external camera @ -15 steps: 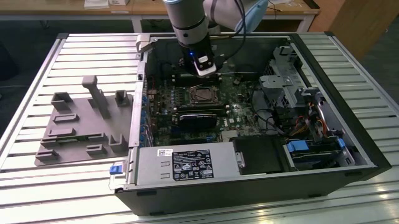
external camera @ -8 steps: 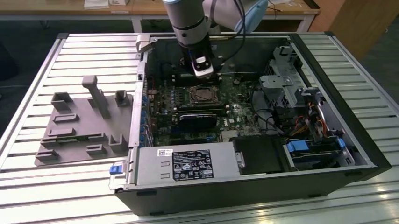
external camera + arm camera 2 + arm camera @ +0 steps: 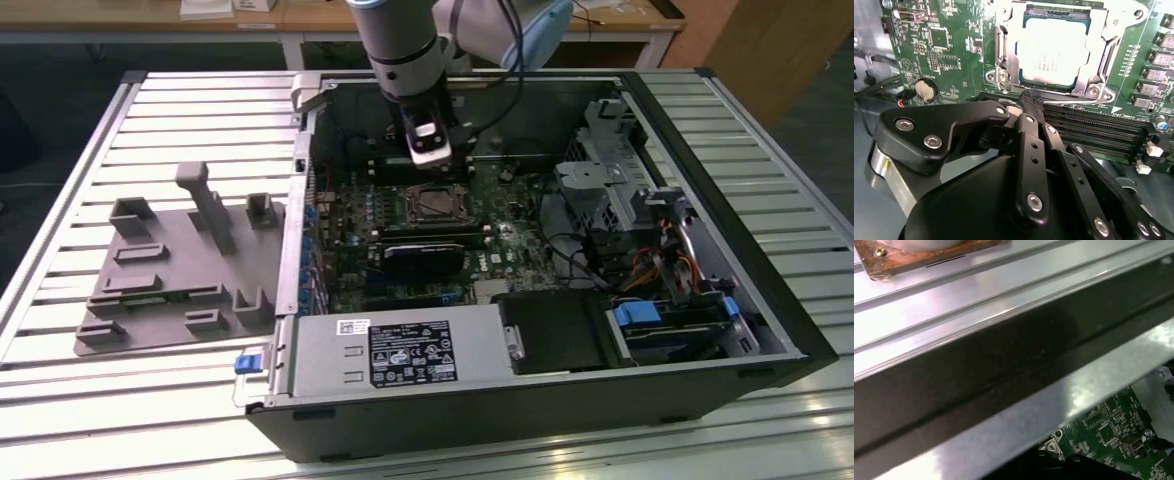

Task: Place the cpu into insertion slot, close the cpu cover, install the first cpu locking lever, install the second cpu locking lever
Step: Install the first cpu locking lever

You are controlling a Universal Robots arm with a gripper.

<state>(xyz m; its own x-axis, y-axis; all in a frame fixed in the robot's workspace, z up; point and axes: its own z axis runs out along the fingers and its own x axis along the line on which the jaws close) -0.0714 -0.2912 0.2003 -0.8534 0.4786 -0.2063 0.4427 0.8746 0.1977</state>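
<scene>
- Claw [image 3: 1028, 102], fingers together and empty, hangs just beside the socket's [image 3: 411, 204] near edge, above the black memory slots [image 3: 1094, 132].
- Chip [image 3: 1051, 50] lies inside the socket, with the cover [image 3: 1099, 30] down around it.

Just ahead of the matt black hand [image 3: 1026, 104] with its bright metal screw heads, the cpu [image 3: 1051, 50] shows a dull, smooth silver-grey metal top, framed by the shinier bare-metal cpu cover [image 3: 1101, 37] on a glossy green circuit board [image 3: 954, 45].
</scene>
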